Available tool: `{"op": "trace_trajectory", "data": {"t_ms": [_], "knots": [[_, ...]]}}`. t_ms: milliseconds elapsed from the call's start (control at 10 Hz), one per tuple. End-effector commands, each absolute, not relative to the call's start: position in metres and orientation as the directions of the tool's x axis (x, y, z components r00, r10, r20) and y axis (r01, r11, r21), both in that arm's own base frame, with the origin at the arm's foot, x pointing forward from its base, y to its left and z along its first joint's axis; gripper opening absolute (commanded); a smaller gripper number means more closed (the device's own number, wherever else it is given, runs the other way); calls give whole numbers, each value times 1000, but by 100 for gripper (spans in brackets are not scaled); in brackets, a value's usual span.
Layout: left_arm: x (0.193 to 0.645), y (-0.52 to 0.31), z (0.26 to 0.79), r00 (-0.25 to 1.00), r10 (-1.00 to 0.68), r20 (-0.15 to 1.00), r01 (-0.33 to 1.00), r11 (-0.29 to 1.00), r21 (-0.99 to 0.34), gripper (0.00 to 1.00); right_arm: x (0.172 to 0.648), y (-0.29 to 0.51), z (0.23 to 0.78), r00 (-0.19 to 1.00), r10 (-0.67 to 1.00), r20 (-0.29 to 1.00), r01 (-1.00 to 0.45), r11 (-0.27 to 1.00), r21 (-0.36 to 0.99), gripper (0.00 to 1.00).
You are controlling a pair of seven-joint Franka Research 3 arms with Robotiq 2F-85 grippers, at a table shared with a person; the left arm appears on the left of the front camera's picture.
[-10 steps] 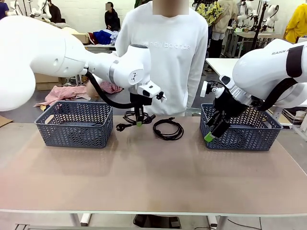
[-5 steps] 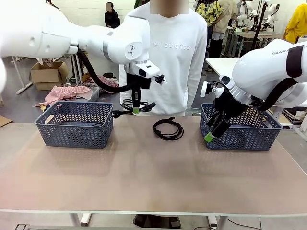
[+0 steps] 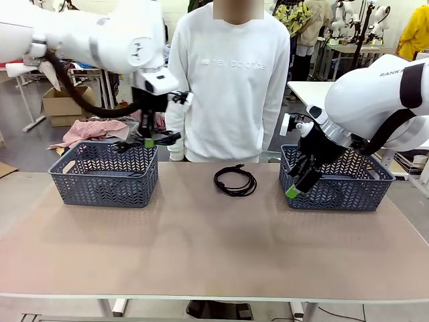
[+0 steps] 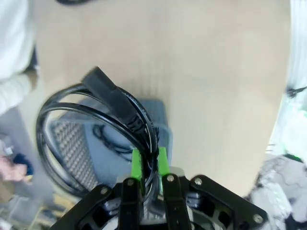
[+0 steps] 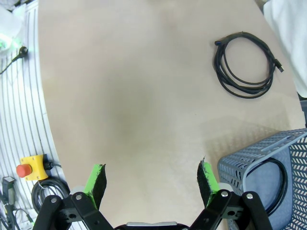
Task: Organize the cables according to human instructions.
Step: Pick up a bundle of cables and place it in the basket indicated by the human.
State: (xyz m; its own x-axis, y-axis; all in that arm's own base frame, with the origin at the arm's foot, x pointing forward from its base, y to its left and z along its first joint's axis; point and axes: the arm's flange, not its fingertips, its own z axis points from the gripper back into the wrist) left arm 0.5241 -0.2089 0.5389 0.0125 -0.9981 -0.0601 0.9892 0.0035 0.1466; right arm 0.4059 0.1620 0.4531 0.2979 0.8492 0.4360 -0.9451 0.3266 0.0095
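Front camera looks across counter [image 3: 214, 248] toward person [image 3: 228, 80]; wrist cameras look down close, right one sharing coiled cable [image 3: 219, 182] with front.

Blk cables [image 4: 111, 92]; grey-blue herringbone baskets [image 3: 104, 182]; tan table [image 3: 201, 248]; grn pads [image 5: 96, 178].

A left basket [image 3: 104, 176] and a right basket [image 3: 342, 191] stand toward the table's [image 3: 214, 241] ends; one cable [image 3: 235, 181] lies between them, before the person [image 3: 231, 87]. A second cable [image 4: 108, 91] hangs from the left gripper [image 3: 149, 142] above the left basket's right end; the right gripper [image 5: 151, 181] hangs just before the right basket.
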Motion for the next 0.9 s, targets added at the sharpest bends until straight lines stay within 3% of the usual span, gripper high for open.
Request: {"op": "trace_trajectory", "data": {"t_ms": [0, 800], "knots": [[505, -165, 526, -18, -1000, -11, 979, -20, 202, 0, 405, 161, 454, 301, 847, 438, -944, 330, 8, 100], [557, -88, 477, -55, -998, -39, 985, -60, 163, 0, 405, 161, 454, 301, 847, 438, -944, 330, 8, 100]]}}
